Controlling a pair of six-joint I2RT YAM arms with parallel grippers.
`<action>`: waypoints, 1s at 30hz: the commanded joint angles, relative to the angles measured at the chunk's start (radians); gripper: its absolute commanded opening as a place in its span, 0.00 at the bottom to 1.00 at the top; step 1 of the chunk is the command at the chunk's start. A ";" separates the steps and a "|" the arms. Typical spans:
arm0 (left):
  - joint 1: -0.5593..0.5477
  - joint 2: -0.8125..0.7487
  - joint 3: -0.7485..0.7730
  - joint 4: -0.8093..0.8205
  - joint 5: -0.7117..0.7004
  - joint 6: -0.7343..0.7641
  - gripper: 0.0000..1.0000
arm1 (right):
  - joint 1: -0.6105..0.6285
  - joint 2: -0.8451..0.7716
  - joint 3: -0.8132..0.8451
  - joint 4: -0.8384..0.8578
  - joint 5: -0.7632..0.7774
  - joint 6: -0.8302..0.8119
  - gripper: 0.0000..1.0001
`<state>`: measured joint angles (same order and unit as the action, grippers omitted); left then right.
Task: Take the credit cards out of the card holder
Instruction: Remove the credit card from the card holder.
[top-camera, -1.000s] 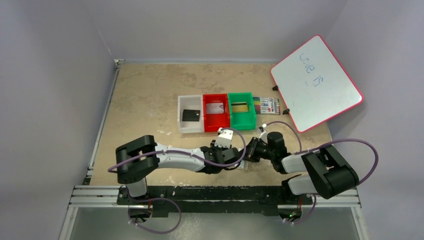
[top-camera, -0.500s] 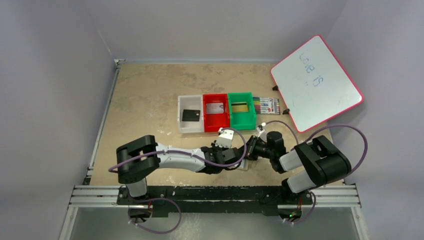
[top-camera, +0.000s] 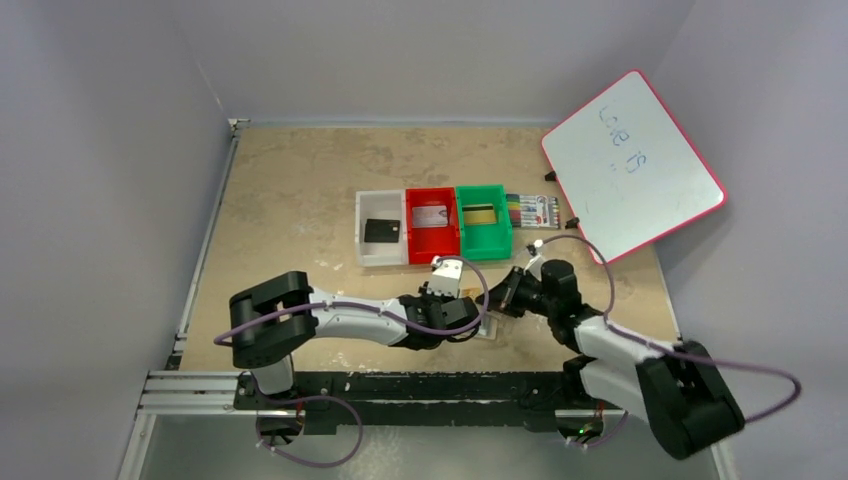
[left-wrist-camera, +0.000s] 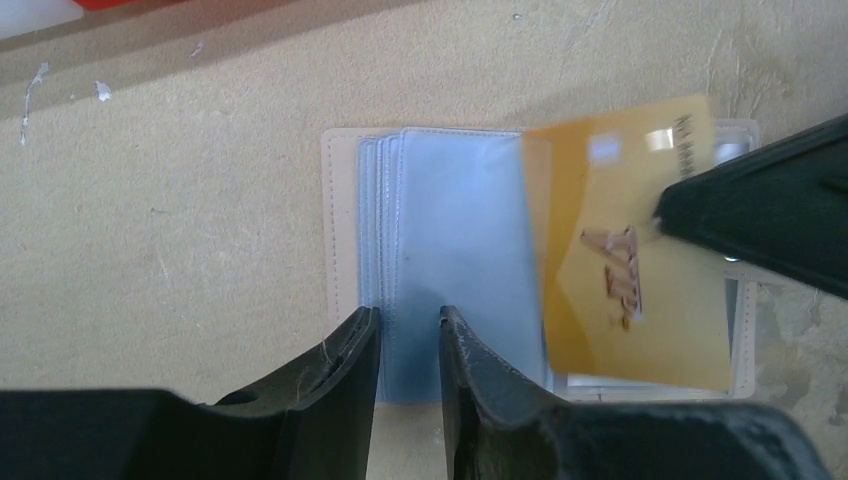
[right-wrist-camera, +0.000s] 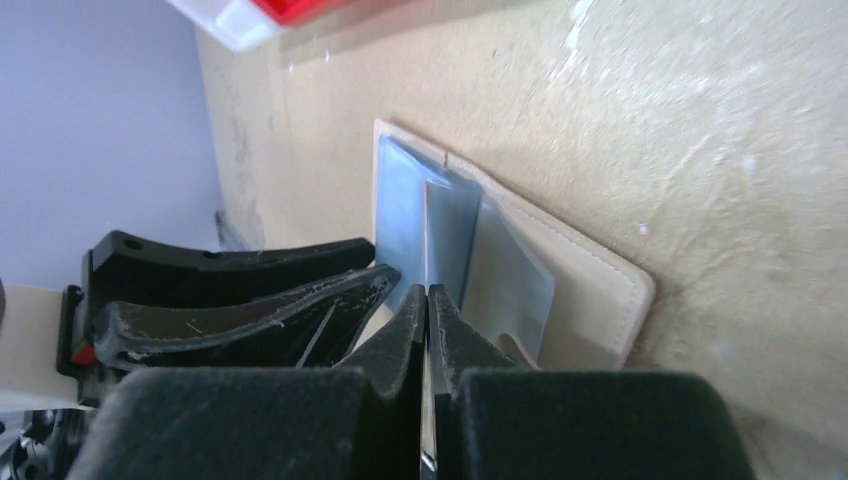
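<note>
The card holder (left-wrist-camera: 342, 230) lies open on the table, beige with light-blue pockets (left-wrist-camera: 460, 230); it also shows in the right wrist view (right-wrist-camera: 590, 280) and, mostly hidden by the arms, in the top view (top-camera: 489, 327). A yellow card (left-wrist-camera: 620, 260) is out of its pocket, held above the holder's right side. My right gripper (right-wrist-camera: 428, 295) is shut on this card's edge; its fingers (left-wrist-camera: 770, 210) come in from the right. My left gripper (left-wrist-camera: 408, 318) has its jaws nearly together, tips resting on the blue pocket at the holder's near edge. In the top view both grippers meet at the holder (top-camera: 492, 312).
A white bin (top-camera: 363, 242) holds a black card, a red bin (top-camera: 414, 240) a pale card, a green bin (top-camera: 500, 236) a yellowish card. A marker pack (top-camera: 533, 211) and a red-rimmed whiteboard (top-camera: 632, 165) lie at the back right.
My right arm's elbow has swung down and to the right, and its wrist has shifted slightly right. The left arm has stayed on the holder.
</note>
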<state>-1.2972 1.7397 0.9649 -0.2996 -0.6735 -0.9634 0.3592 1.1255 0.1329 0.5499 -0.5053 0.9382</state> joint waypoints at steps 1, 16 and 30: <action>0.004 -0.031 -0.044 -0.035 -0.013 -0.026 0.29 | -0.005 -0.218 0.113 -0.366 0.179 -0.103 0.00; 0.049 -0.418 -0.088 0.126 -0.058 0.060 0.59 | -0.006 -0.539 0.391 -0.554 0.226 -0.397 0.00; 0.384 -0.790 -0.262 0.304 0.478 0.341 0.69 | 0.056 -0.225 0.576 -0.491 -0.188 -0.631 0.00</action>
<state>-0.9421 0.9600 0.6743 -0.0475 -0.3611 -0.7795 0.3737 0.9089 0.6209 0.0364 -0.5987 0.4438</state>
